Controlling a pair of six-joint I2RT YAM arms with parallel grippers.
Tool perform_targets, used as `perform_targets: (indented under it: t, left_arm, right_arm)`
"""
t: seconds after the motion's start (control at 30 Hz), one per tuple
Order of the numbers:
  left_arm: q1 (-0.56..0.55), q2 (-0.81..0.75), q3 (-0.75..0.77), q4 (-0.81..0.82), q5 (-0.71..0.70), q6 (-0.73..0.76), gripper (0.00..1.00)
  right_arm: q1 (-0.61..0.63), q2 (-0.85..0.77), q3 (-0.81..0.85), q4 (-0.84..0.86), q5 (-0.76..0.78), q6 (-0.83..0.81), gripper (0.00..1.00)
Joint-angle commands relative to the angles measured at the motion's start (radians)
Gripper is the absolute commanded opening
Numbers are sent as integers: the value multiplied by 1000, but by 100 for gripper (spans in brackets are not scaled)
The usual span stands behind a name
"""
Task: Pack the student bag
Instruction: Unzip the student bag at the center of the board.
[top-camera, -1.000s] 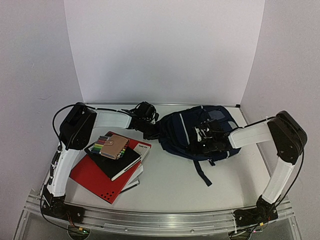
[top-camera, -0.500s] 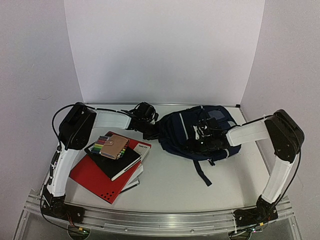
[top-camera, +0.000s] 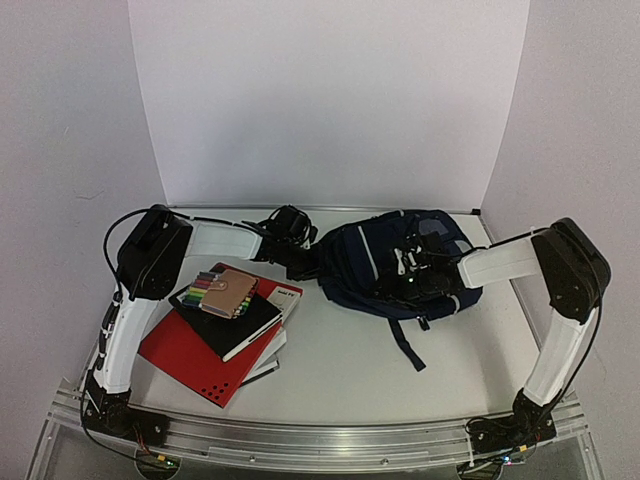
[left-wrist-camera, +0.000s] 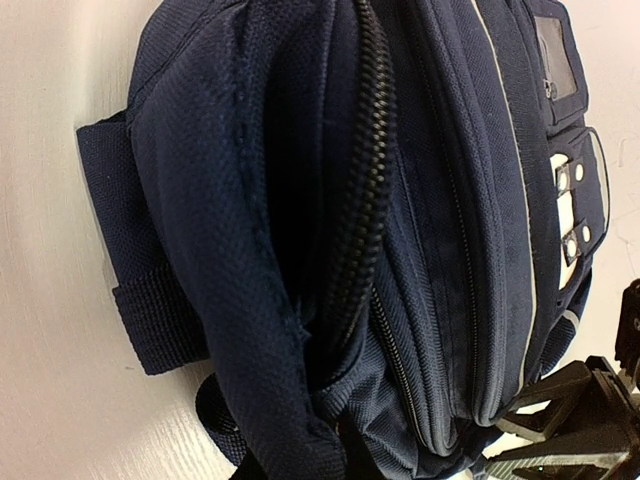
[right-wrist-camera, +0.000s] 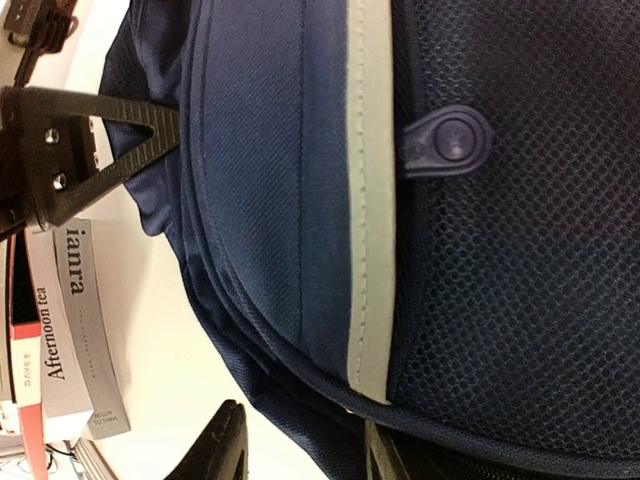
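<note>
— Where is the student bag (top-camera: 385, 265) lying for you?
— I'm seeing it lying front-up on the bench (top-camera: 340, 350), centre-right in the overhead view.
— And the jaws?
— The left jaws are sitting closed at its left edge; pinching fabric or not, I can't tell. The right jaws are standing apart with its fabric between them; clamping or loose, I can't tell.

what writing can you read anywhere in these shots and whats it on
"Afternoon tea": white book spine, right wrist view.
"ianra": grey book spine beside it, possibly cut off.
Small print on both spines: too small to read.
Patch on the student bag: nothing legible.
Book label, top view: blurred.
</note>
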Motion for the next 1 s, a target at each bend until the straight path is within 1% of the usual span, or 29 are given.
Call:
perform_targets:
  t: [0.0,0.3,0.37,0.43,0.5,0.67,0.83,0.97]
  left_arm:
    - [-28,-64,-26,-34,47,4,1]
    - [-40,-72,-29,-34,39,12,0]
    - [-49,-72,-26,-35,35,18,0]
    - [-64,-70,-21,-35,30,17,0]
    - [-78,-68,-15,-30,23,8,0]
    - [-111,-60,2,13,20,-25,0]
    - [-144,-52,29,31,18,-36,0]
    - [-159,-49,20,48,22,-47,0]
  right_arm:
    - [-39,11,-1,53,72,39,31]
    - [-42,21,-12,50,145,58,10]
    - [-42,15,-12,44,154,59,5]
    - [-40,-6,-7,26,160,55,1]
    - [-30,-38,3,-9,179,47,1]
    - [34,-97,72,-167,271,22,1]
    - [95,-95,138,-245,275,37,1]
    - [124,-78,184,-265,249,50,1]
